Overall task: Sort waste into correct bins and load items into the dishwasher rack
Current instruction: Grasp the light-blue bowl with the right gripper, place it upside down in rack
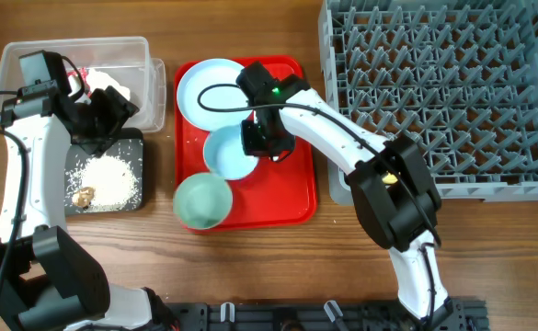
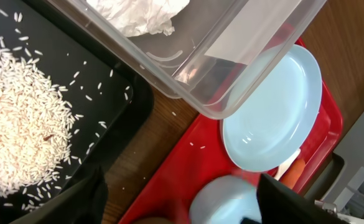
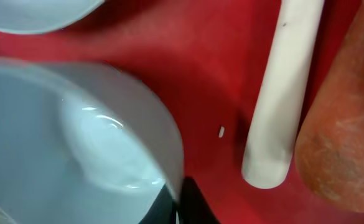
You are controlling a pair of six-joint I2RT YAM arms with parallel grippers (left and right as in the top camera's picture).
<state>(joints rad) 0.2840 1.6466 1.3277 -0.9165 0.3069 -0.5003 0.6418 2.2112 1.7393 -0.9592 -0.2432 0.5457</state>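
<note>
Waste: rice grains (image 1: 112,179) are heaped on the black tray (image 1: 136,147) at about 9 o'clock on the table, and the brown lump (image 1: 85,195) touches the heap's 8 o'clock edge. In your left wrist view a few stray grains also lie on the wood and on the red tray (image 1: 291,193)
Wrapper: the wrapper and tissue wad (image 1: 112,81) is inside the clear tub (image 1: 66,64) at 10 o'clock, which butts up against the black tray's 12 o'clock side
Carrot: the carrot (image 3: 343,124) lies on the red tray just beside the white spoon (image 3: 281,93), both off to 3 o'clock of the blue bowl (image 1: 227,154) in your right wrist view
Plate: the blue plate (image 1: 204,87) fills the red tray's 11 o'clock corner
Bowls: the blue bowl sits mid-tray with its 12 o'clock edge meeting the plate. The green bowl (image 1: 201,200) is in the 7 o'clock corner, right up against the blue one
Rack: the grey rack (image 1: 434,83) takes up the table's 2 o'clock area, just beside the red tray
Left claw: your left gripper (image 1: 103,118) hangs over the spot where the tub meets the black tray, fingers (image 2: 287,202) spread wide with nothing between them
Right claw: your right gripper (image 1: 267,138) is down at the blue bowl's 2 o'clock rim. One dark finger (image 3: 185,202) shows just outside the rim and the other just inside, so it's pinching the rim
</note>
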